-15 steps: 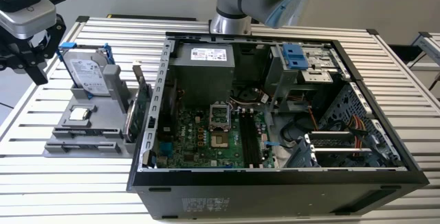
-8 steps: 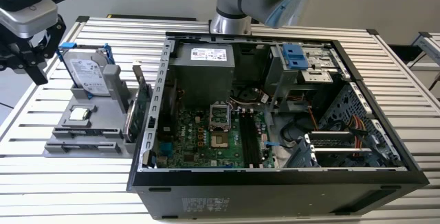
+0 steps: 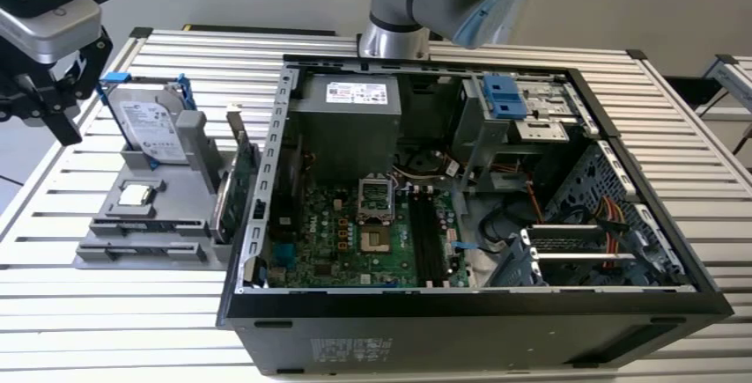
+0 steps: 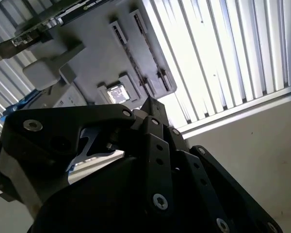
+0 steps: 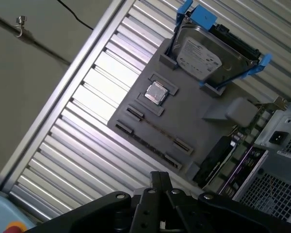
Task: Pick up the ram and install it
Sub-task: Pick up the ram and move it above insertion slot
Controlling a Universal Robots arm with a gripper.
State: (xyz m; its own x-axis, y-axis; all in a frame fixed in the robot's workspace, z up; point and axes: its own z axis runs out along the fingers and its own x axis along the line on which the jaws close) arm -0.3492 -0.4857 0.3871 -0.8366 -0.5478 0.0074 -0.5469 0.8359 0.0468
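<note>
The hard drive point(image 3: 151, 123) is silver with blue clips point(image 3: 114, 77), its tray point(image 3: 141, 246) plain grey, and the surface point(image 3: 106, 313) pale with ribbed stripes. The case point(image 3: 470, 335) and fingers point(image 5: 156, 184) are black; the motherboard point(image 3: 341, 238) is green.

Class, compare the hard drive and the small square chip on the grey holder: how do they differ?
The hard drive stands on edge between blue clips; the square chip lies flat in a recess. The hard drive is far larger and labelled; the chip is bare shiny metal. Both sit on the grey holder.
</note>
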